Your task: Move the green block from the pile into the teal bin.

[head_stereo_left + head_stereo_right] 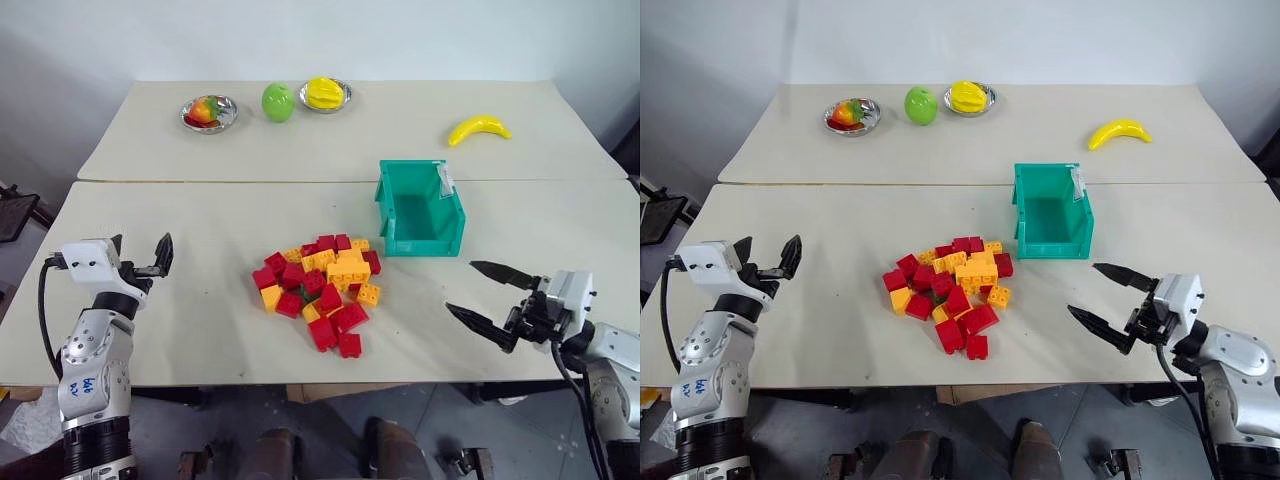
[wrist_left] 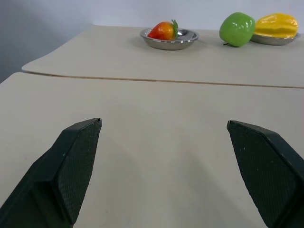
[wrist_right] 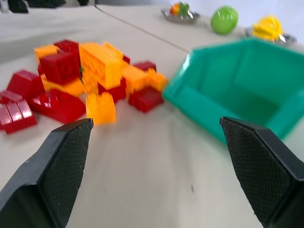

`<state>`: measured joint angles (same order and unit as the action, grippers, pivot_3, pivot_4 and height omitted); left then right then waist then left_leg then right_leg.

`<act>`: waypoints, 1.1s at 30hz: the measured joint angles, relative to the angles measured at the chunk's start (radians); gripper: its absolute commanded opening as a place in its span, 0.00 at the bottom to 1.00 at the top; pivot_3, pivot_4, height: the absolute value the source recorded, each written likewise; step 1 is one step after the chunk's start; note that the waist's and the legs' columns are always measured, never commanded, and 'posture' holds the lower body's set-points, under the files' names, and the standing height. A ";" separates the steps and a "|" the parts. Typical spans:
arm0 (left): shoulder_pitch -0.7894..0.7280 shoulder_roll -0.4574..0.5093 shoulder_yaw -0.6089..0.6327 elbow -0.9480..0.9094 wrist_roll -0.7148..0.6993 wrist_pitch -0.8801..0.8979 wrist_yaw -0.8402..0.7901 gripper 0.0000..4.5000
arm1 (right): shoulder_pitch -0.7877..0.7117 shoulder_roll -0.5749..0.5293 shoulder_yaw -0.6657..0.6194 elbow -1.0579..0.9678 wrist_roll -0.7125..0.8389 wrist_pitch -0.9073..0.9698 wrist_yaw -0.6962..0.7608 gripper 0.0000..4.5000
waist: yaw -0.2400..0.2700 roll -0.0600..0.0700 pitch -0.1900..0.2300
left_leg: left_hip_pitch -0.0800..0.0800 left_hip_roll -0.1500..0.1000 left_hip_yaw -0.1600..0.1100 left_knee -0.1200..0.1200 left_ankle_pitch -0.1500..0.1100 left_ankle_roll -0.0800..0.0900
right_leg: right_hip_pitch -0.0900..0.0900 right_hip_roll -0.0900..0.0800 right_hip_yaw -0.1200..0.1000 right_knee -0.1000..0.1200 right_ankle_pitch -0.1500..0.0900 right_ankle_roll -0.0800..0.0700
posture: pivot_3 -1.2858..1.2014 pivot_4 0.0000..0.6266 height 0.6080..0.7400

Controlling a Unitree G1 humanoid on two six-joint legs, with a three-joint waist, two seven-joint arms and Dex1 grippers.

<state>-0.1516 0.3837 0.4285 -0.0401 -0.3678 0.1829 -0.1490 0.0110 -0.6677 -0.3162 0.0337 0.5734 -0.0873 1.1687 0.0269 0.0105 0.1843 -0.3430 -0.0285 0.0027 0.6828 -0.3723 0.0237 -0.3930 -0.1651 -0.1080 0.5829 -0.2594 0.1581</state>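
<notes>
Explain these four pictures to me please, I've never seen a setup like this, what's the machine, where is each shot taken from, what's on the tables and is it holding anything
This is a humanoid robot with two arms, each ending in two black fingers. Two pictures come from cameras in its head, looking down over pale tables. The other two come from cameras on its wrists, looking out between the fingers.

The left gripper and the right gripper both stand open and hold nothing.

On the near table lies the pile of red and yellow-orange toy bricks, with the teal bin just behind it to the right. The bin looks empty. The green block is hard to find; a sliver of green between bricks in the right wrist view may be it.

On the far table sit a bowl with a reddish fruit, a green apple, a bowl with yellow fruit and a banana.
</notes>
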 measured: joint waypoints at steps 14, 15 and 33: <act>0.331 0.355 -0.073 -0.199 -0.171 -0.088 -0.819 1.00 | -0.031 -0.085 0.033 -0.083 0.026 0.077 0.112 0.57 | -0.011 0.005 0.003 | 0.001 0.006 0.003 0.000 -0.003 -0.002 | 0.000 0.003 -0.001 -0.003 -0.002 -0.004 | 0.52 0.24 1.00; 0.358 0.367 -0.073 -0.197 -0.166 -0.116 -0.861 1.00 | -0.031 -0.096 0.034 -0.082 0.025 0.078 0.127 0.51 | -0.010 0.005 0.003 | 0.001 0.006 0.003 0.000 -0.003 -0.002 | 0.000 0.003 -0.001 -0.003 -0.002 -0.004 | 0.52 0.24 1.00; 0.362 0.318 -0.060 -0.188 -0.146 -0.142 -0.864 1.00 | -0.501 0.161 0.587 -0.226 -0.155 0.449 -0.019 0.00 | -0.029 0.004 0.003 | -0.002 0.007 0.002 0.000 -0.005 -0.003 | -0.005 0.004 -0.002 0.000 -0.001 -0.006 | 0.52 0.24 1.00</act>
<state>0.2101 0.7013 0.3684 -0.2285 -0.5138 0.0410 -1.0130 -0.4898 -0.5064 0.2709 -0.1923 0.4185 0.3614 1.1494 -0.0025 0.0148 0.1876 -0.3446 -0.0211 0.0049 0.6833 -0.3772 0.0211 -0.3976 -0.1613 -0.1098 0.5824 -0.2604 0.1520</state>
